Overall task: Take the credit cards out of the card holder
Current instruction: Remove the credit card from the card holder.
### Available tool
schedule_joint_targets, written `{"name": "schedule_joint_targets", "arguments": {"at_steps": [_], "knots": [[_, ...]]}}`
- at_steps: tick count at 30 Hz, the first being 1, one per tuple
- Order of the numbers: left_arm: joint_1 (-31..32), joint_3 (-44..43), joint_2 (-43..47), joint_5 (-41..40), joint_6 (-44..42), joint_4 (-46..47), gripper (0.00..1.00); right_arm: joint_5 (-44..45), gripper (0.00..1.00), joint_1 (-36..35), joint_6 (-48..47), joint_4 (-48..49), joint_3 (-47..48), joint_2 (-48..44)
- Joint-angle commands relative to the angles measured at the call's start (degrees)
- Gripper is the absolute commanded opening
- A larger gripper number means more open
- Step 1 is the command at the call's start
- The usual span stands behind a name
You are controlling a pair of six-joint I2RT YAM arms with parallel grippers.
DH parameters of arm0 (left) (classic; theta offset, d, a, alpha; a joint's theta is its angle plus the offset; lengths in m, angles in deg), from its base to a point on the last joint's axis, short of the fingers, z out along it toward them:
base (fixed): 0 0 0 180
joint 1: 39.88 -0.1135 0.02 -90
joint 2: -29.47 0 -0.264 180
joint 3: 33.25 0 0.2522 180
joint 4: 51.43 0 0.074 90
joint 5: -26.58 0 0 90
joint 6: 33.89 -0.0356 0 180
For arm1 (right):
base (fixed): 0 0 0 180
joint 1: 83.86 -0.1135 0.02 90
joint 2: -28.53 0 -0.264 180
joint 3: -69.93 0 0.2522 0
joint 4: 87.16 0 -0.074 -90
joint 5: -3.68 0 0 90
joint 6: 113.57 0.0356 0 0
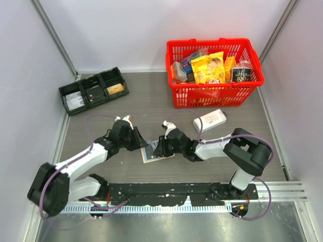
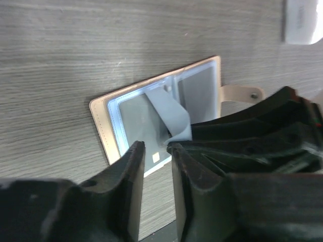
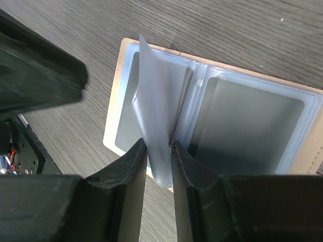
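Observation:
The tan card holder (image 1: pixel 157 154) lies open on the table between the two arms, its clear pockets up (image 2: pixel 132 112) (image 3: pixel 252 121). Grey credit cards (image 3: pixel 242 126) show inside the pockets. My right gripper (image 1: pixel 161 149) (image 3: pixel 159 145) is shut on one clear pocket leaf (image 3: pixel 159 101) and holds it raised and bowed above the holder. My left gripper (image 1: pixel 143 142) (image 2: pixel 155 147) hovers at the holder's left edge. Its fingers stand a narrow gap apart with nothing between them. A small tan tab (image 2: pixel 239 94) sticks out of the holder's right side.
A red basket (image 1: pixel 214 93) of packaged goods stands at the back right. At the back left sits a black three-compartment tray (image 1: pixel 66 96). A white box (image 1: pixel 209 120) (image 2: pixel 303 20) lies just behind the right arm. A black rail (image 1: pixel 166 191) runs along the near edge.

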Motion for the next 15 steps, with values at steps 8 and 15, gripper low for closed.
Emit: {"name": "schedule_joint_targets", "arguments": {"at_steps": [8,15], "knots": [[5.4,-4.6,-14.7,-3.3,2.6,2.9,0.17,4.4,0.31,1.1,4.0,2.2,-3.9,-3.1],[7.6,-6.7,-18.7,-5.5,2.6,-1.4,0.11,18.4,0.38,1.1,6.4,-10.9,-4.8,-11.1]]}}
